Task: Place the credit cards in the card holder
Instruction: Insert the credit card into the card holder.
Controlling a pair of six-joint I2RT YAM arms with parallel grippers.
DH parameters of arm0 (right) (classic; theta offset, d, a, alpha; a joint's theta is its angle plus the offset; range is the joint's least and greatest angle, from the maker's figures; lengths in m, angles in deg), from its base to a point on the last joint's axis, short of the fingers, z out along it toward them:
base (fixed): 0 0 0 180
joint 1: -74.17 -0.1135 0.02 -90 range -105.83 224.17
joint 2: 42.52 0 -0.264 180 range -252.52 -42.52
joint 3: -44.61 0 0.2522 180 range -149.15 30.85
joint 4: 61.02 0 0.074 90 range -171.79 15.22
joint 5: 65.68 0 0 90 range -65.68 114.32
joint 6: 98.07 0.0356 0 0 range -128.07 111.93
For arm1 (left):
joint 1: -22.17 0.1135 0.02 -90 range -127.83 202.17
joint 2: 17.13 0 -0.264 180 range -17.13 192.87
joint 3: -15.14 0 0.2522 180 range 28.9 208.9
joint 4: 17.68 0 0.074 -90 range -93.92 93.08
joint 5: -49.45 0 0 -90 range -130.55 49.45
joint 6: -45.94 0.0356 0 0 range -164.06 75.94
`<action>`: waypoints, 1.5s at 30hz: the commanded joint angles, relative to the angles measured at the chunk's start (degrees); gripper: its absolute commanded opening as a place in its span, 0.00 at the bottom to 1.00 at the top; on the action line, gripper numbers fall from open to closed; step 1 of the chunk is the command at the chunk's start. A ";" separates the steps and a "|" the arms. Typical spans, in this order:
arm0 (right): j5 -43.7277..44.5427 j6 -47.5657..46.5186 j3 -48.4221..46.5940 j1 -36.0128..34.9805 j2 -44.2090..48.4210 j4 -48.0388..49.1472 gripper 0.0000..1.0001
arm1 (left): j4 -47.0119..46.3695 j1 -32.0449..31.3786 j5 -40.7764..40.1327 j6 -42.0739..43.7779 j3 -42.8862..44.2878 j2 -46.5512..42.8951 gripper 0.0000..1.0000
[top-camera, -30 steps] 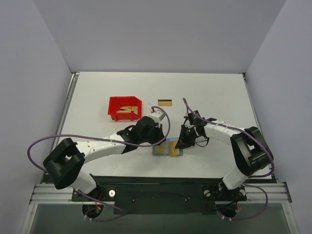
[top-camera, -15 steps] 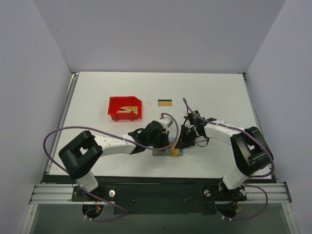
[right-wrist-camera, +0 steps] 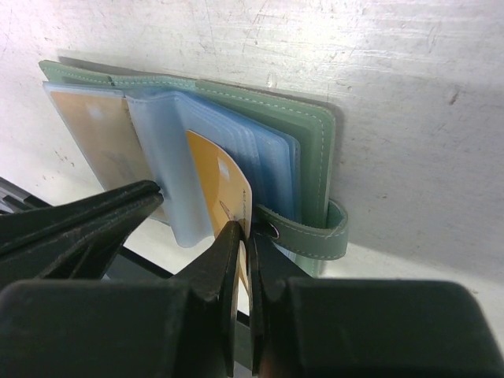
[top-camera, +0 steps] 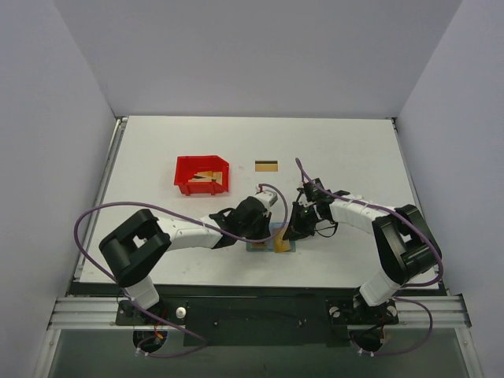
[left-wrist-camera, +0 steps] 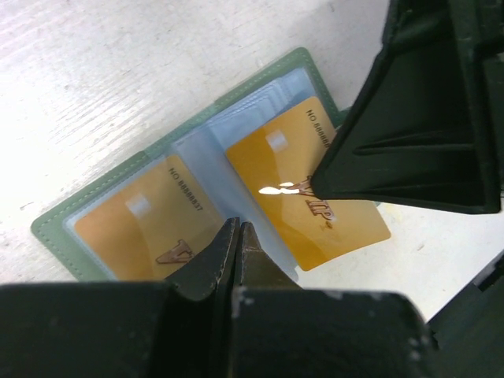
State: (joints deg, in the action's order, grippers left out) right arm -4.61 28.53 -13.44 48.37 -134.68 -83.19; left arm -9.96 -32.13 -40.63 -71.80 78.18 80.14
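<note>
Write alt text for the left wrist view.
Open grey-green wallet on white table: one gold-tan card pocketed, a second gold-tan card not yet inserted, pinched by the right end effector; shut left end effector near the fold.

The card holder (right-wrist-camera: 311, 150) is grey-green outside with pale stitching; its pockets are translucent light blue. The pinched credit card (left-wrist-camera: 276, 220) and the pocketed credit card (left-wrist-camera: 134, 228) are gold-orange with bronze lettering. A lone card (top-camera: 266, 165) on the white bench (top-camera: 339, 150) shows a dark stripe. The bin (top-camera: 197, 189) is red; the left tool (left-wrist-camera: 238, 232) and right tool (right-wrist-camera: 244, 232) are black.
</note>
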 commanded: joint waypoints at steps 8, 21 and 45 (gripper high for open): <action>6.43 -0.92 0.70 -0.39 0.31 -1.96 0.00 | 3.76 0.60 -3.61 0.94 0.91 1.78 0.00; 6.78 -1.36 0.96 -0.21 0.23 -1.97 0.00 | 3.15 0.69 -4.58 0.94 3.63 -5.60 0.00; 6.78 -1.27 1.05 0.14 -0.48 -1.79 0.00 | -1.51 0.08 3.42 1.73 4.78 3.71 0.00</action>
State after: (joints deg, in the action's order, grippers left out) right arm -4.50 28.31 -13.44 48.26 -133.89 -83.08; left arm -8.65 -31.80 -38.73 -70.80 83.51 83.55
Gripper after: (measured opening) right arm 0.009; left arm 0.021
